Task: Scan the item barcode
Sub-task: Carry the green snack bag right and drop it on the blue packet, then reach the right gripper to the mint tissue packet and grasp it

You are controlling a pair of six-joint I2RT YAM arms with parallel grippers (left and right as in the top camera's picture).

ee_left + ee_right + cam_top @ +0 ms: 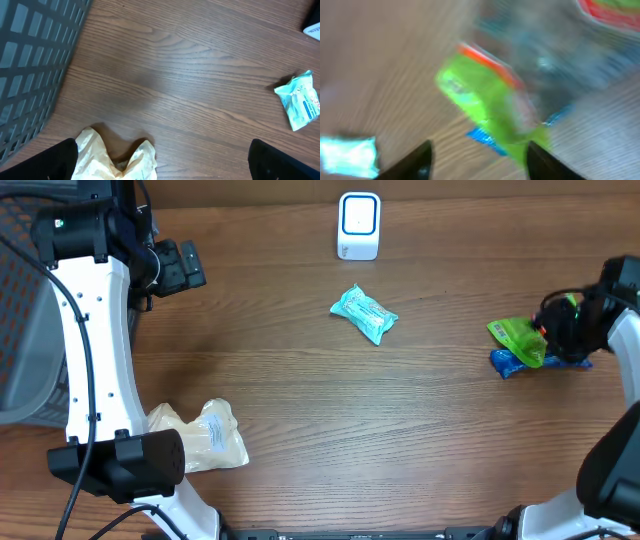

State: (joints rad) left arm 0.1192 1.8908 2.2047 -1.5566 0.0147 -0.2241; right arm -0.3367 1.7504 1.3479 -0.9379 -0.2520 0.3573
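Wooden table [300, 410] filling the frame. Left gripper [161, 162] spread wide at upper left, holding nothing. Right gripper [477, 159] parted at far right, blurred, straddling green packet [517, 338] overlapping blue packet [505, 364]. Teal packet [365, 313] mid-frame; white scanner [359, 226] top centre.

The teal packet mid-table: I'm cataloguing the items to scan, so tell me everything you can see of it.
The teal packet is a small pouch of crinkled, glossy-looking film, light turquoise with white patches and print too small to read. It lies flat and skewed on the wooden table, in front of the white scanner but apart from it. Only the table touches it.
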